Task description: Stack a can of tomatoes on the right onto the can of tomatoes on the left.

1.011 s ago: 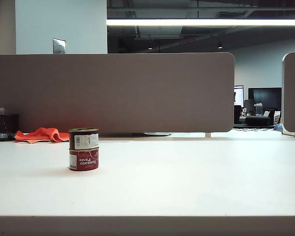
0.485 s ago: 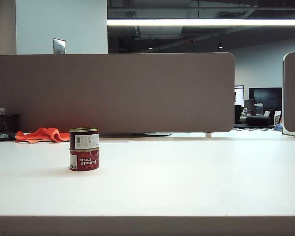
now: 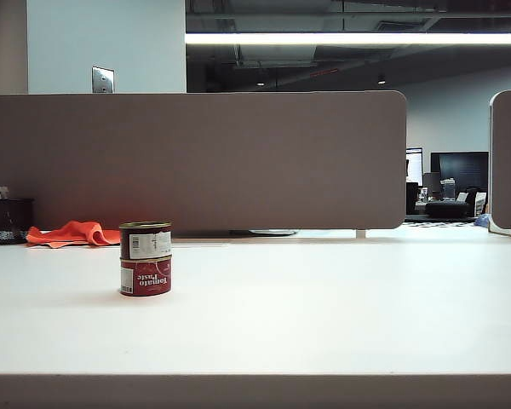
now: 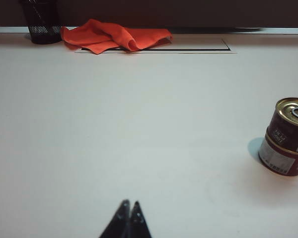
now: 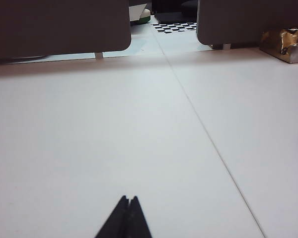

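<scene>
One tomato paste can stands stacked on the other tomato paste can, left of the white table. The left gripper and right gripper hover with fingertips pressed together, empty.

Two short round metal tomato cans: upper can with white label, stacked on lower red can.
One crumpled orange cloth.
One black mesh cup.
One white table.
Two grey divider panels: wide panel, narrow panel.
One crinkled gold foil lump.
Two black grippers, tips pressed together: left gripper, right gripper.
</scene>
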